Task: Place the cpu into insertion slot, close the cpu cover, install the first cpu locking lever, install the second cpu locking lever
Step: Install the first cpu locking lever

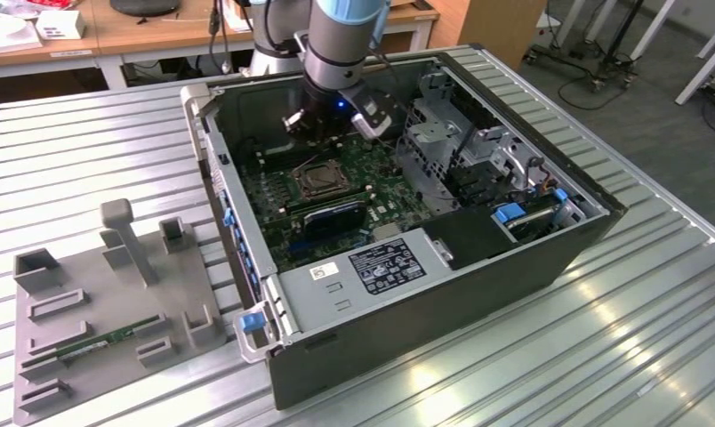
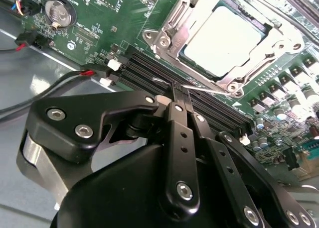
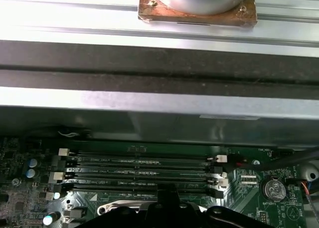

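The cpu (image 2: 224, 39), a pale square chip, lies flat in the insertion slot (image 1: 322, 182) on the green motherboard. The silver cpu cover (image 2: 189, 24) is down over it, framing the chip through its window. My gripper (image 2: 178, 91) hovers just beside the socket over the black memory slots, its black fingers (image 2: 180, 133) pressed together. A thin silver locking lever (image 2: 207, 90) runs along the socket edge right at the fingertips; I cannot tell whether they touch it. In the exterior view the gripper (image 1: 333, 133) reaches into the open computer case just behind the socket.
Black memory slots (image 3: 144, 173) and a coin battery (image 3: 274, 188) lie next to the socket. Case walls (image 1: 221, 169) and silver drive cages (image 1: 453, 142) hem in the board. A grey fixture (image 1: 108, 311) holding a green memory stick (image 1: 108, 342) sits at the exterior view's left.
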Robot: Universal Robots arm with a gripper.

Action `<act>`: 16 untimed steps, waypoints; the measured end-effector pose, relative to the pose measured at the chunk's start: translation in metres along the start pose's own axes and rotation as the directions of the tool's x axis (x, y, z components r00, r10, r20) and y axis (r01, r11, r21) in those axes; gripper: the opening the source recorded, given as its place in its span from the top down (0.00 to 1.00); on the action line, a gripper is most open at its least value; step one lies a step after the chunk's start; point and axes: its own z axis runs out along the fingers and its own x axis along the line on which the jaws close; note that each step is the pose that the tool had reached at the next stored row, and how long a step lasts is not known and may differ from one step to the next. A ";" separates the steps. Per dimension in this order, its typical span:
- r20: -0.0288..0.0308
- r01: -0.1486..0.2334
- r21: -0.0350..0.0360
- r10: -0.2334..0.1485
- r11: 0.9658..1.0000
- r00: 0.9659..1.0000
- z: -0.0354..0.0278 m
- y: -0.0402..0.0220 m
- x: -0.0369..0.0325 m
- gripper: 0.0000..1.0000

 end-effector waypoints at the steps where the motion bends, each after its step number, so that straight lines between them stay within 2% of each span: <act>1: 0.000 0.000 0.000 0.000 1.000 1.000 0.0002 -0.0001 -0.0008 0.89; 16: 0.000 0.000 0.000 0.000 1.000 1.000 0.0034 0.0011 -0.0062 0.89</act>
